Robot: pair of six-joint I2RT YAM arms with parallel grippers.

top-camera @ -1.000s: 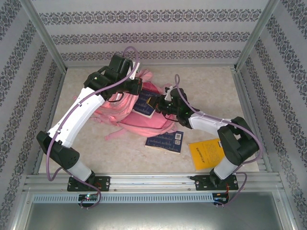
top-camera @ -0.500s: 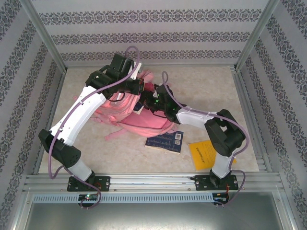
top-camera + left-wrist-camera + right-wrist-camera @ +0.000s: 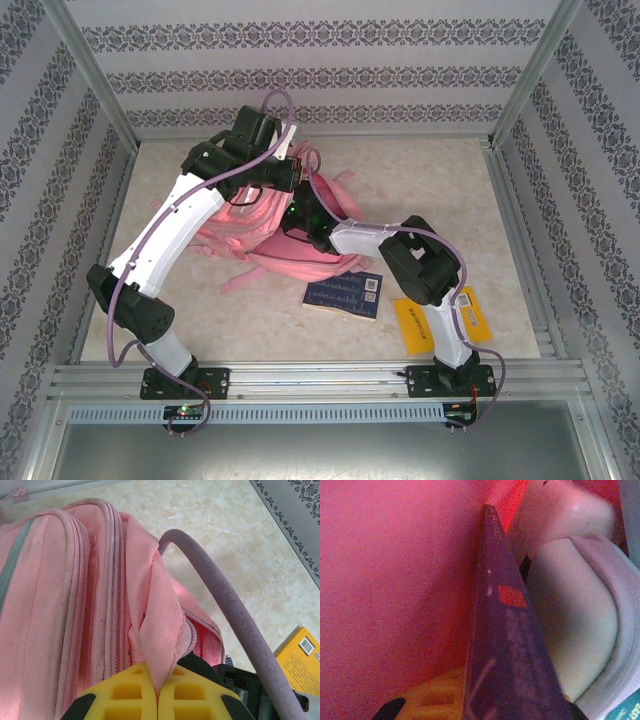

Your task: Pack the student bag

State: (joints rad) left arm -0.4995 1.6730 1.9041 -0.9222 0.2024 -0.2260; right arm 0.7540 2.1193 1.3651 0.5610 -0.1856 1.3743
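Where the bag is: the large pink fabric student bag (image 3: 290,255) lies on its side on the pale marbled table top (image 3: 430,180), left of centre, between the two arms.
Left gripper: the left gripper (image 3: 157,682) has its yellow fingers (image 3: 125,695) pressed together on a fold of pink fabric at the bag's zip edge. To my eye it is holding the mouth up and open.
Right gripper: the right gripper (image 3: 303,213) is narrow, clamped on a thin dark blue book (image 3: 500,645). It is already in the mouth, with pink lining close on its left.
Which way the bag lies: from the right gripper the bag's inside is straight ahead, leftward and slightly away from the arm bases.
Long axis: the book runs lengthwise along the fingers, seen edge-on and pointing into the bag.
Nearer arm: both are at the bag, the right in the mouth and the left at the rim just beside it.
What the move turns on: I judge the book must go deeper along its own length while the fold is held up.
In the way: a pale rounded shape (image 3: 570,630) sits just right of the book; I cannot tell what it is.
Waiting: a second dark blue book (image 3: 345,292) lies just beside the bag, and a flat yellow book (image 3: 432,328) is partly under the right arm.
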